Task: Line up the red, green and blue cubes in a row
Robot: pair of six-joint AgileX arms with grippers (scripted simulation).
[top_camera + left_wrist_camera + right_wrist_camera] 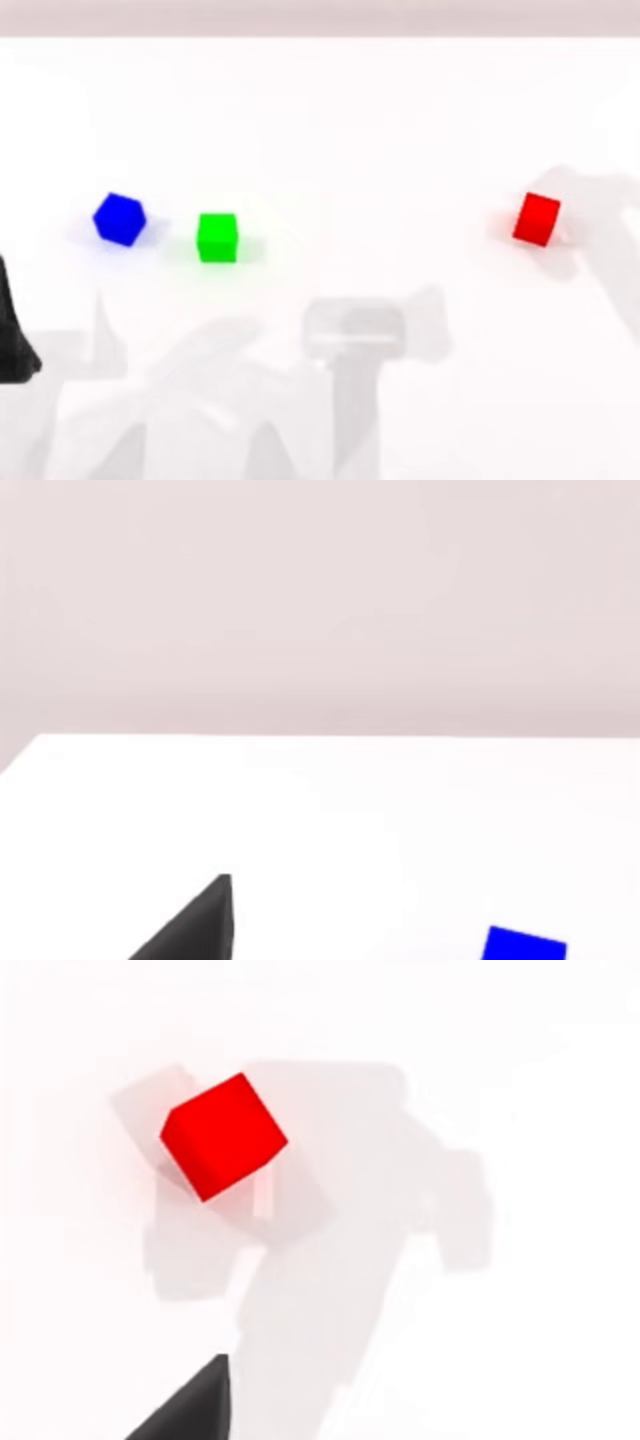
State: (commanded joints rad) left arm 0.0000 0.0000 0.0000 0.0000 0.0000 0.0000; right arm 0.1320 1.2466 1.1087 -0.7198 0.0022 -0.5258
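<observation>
Three cubes lie on the white table (380,130). The blue cube (119,219) sits at the left, turned at an angle. The green cube (217,237) is just to its right, a small gap apart. The red cube (537,219) lies far off at the right. Of my left arm (12,340), only a dark part shows at the left edge, nearer than the blue cube. In the left wrist view, a dark tip of my left gripper (200,930) shows with the blue cube (525,946) off to one side. In the right wrist view, my right gripper (195,1405) hangs above the table, apart from the red cube (224,1135).
Grey shadows of the arms fall across the near middle of the table (350,340) and around the red cube. The table's far edge (320,38) meets a pale wall. My right arm is out of the top view.
</observation>
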